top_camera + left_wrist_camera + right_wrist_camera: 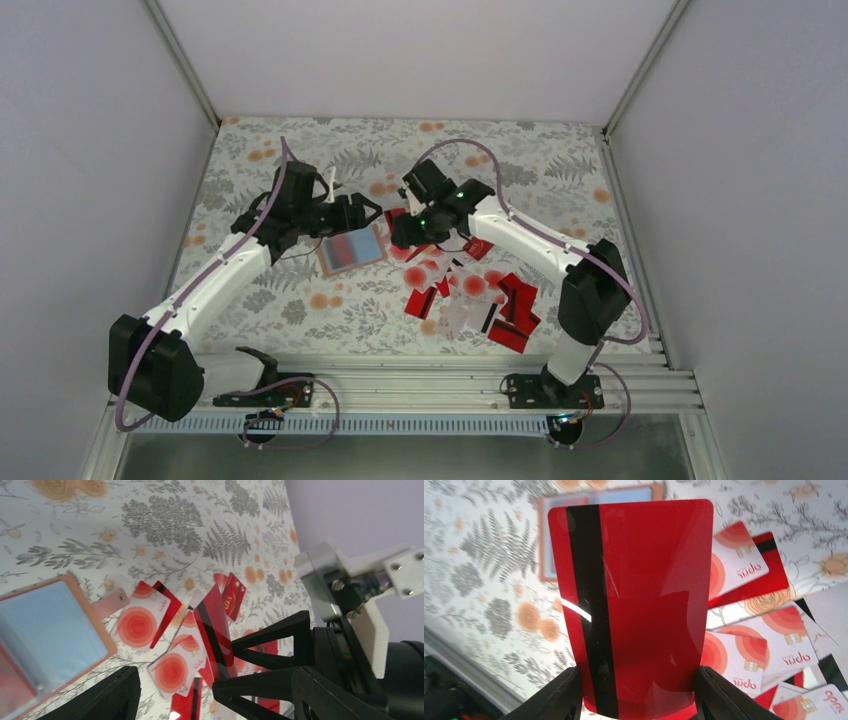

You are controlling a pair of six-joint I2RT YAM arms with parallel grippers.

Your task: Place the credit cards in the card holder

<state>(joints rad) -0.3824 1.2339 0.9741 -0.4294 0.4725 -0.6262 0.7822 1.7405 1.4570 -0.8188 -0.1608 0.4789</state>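
One red card point(639, 605) (black stripe showing) sits pinched in the right claw point(639, 697), near the card holder point(350, 248) on the bench point(300, 305); left claw point(352, 213) gapes empty. Line its edge up square with the card holder before sliding.

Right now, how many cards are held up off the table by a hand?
1. A red card with a black stripe stands in the right hand, above the loose cards. The left hand is open, holding none. Neither hand is hidden.

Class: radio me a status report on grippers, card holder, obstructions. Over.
Left gripper open, empty, by card holder. Right gripper shut on red card. Holder lies open; nothing between it and card.
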